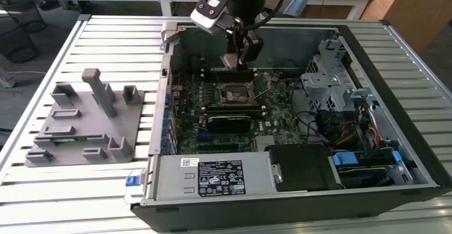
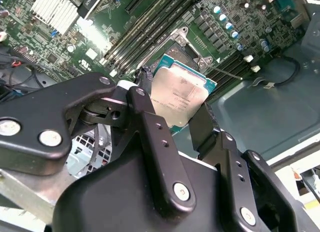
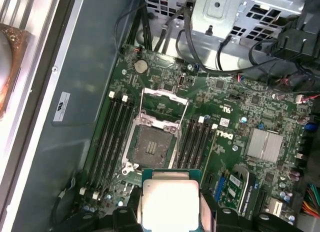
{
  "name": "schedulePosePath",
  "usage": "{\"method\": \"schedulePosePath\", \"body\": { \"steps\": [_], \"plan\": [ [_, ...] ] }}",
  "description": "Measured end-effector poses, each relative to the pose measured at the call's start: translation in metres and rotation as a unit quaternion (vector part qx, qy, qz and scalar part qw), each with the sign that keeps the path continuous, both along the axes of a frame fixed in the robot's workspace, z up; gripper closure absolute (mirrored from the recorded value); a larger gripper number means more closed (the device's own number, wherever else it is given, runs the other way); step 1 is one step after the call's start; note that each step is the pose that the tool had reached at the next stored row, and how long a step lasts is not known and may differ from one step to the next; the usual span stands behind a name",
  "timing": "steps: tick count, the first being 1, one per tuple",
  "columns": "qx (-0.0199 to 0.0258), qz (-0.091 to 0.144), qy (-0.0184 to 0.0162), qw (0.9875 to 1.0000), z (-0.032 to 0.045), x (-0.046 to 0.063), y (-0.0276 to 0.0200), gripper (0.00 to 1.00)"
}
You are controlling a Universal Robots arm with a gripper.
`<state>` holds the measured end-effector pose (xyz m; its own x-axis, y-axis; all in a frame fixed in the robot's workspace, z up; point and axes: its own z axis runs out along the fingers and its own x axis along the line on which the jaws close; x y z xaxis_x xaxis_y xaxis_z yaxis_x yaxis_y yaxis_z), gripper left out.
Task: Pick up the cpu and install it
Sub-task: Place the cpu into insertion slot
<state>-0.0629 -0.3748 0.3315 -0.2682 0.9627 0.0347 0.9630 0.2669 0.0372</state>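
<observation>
I see my gripper [image 1: 235,59] with fingers clamped on the cpu's [image 3: 170,204] edges, lid upward, above the motherboard [image 3: 235,117]. The open socket [image 3: 151,147] lies lower, just beside it.

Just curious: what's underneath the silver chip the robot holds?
The green motherboard with its open socket, apart from the cpu in the gripper. The cpu hides the board directly behind it.

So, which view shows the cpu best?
The second wrist view: the cpu shows most of its silver lid, clamped in the gripper. The first wrist view cuts the cpu at the frame edge; the exterior view shows it tiny.
</observation>
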Motion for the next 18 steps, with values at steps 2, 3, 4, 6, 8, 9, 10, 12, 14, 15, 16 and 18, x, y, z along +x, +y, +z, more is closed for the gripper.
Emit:
{"method": "schedulePosePath", "body": {
  "steps": [2,3,4,6,8,9,10,12,14,15,16,18],
  "plan": [
    [0.0,0.0,0.0,1.0,-0.0029,0.0,0.0007,0.46],
    [-0.0001,-0.001,0.0,1.0,-0.0041,0.0,0.0013,0.46],
    [-0.0001,-0.002,0.0,1.0,-0.0053,0.0,0.0023,0.46],
    [0.0001,-0.013,-0.0001,0.9999,-0.0076,0.0,0.0029,0.46],
    [0.0,-0.028,0.0,0.9996,-0.0096,0.0,0.0031,0.46],
    [0.0,-0.035,0.0,0.9994,-0.0106,0.0,0.0032,0.46],
    [0.0001,-0.042,0.0,0.9991,-0.0116,0.0,0.0033,0.46],
    [0.0,-0.054,0.0,0.9985,-0.0134,0.0,0.0036,0.46],
    [0.0001,-0.06,0.0,0.9982,-0.0148,0.0,0.0043,0.46],
    [0.0004,-0.06,0.0,0.9982,-0.0154,0.0,0.0045,0.46],
    [0.0006,-0.061,0.0,0.9982,-0.0158,0.0,0.0047,0.46],
    [0.0007,-0.069,0.0,0.9976,-0.0169,0.0,0.0051,0.46]
  ]
}}
